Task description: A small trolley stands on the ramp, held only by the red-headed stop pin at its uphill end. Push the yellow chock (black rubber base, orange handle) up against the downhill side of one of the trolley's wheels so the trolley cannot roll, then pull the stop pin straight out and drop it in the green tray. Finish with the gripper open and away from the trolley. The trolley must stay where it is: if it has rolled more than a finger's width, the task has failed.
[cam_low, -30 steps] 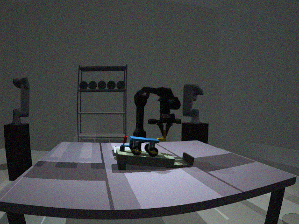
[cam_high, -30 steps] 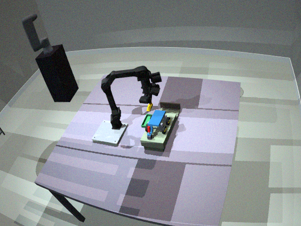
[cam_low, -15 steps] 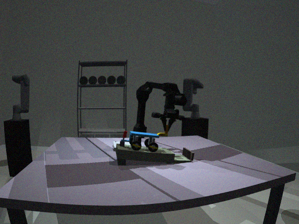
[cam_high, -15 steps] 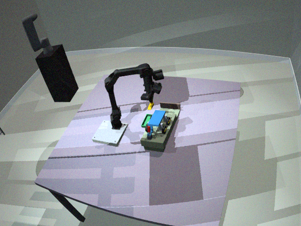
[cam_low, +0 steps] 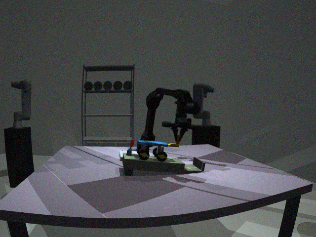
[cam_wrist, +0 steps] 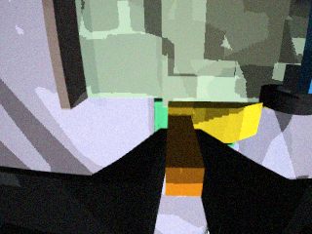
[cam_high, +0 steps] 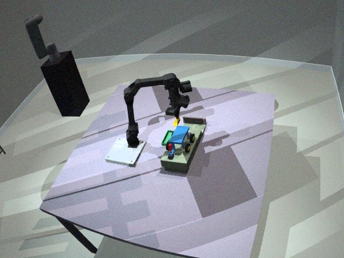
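Note:
My gripper (cam_high: 177, 117) (cam_low: 178, 138) (cam_wrist: 179, 136) is shut on the orange handle of the yellow chock (cam_high: 176, 122) (cam_low: 174, 144) (cam_wrist: 229, 122), held in the air beside the ramp's tray side, near its lower part. The blue trolley (cam_high: 179, 134) (cam_low: 153, 142) stands on the pale green ramp (cam_high: 173, 164) (cam_low: 153, 164) (cam_wrist: 122, 73). The red-headed stop pin (cam_high: 170, 147) (cam_low: 132, 142) stands upright at the uphill end. The green tray (cam_high: 163, 143) lies beside the ramp, partly hidden by the trolley; in the wrist view the chock and ramp hide most of it.
An end board (cam_high: 194, 120) (cam_low: 198, 163) (cam_wrist: 69, 58) stands at the ramp's low end. One black trolley wheel (cam_wrist: 288, 99) shows at the right in the wrist view, close to the chock. The arm's white base plate (cam_high: 123, 152) is left of the ramp in the top view.

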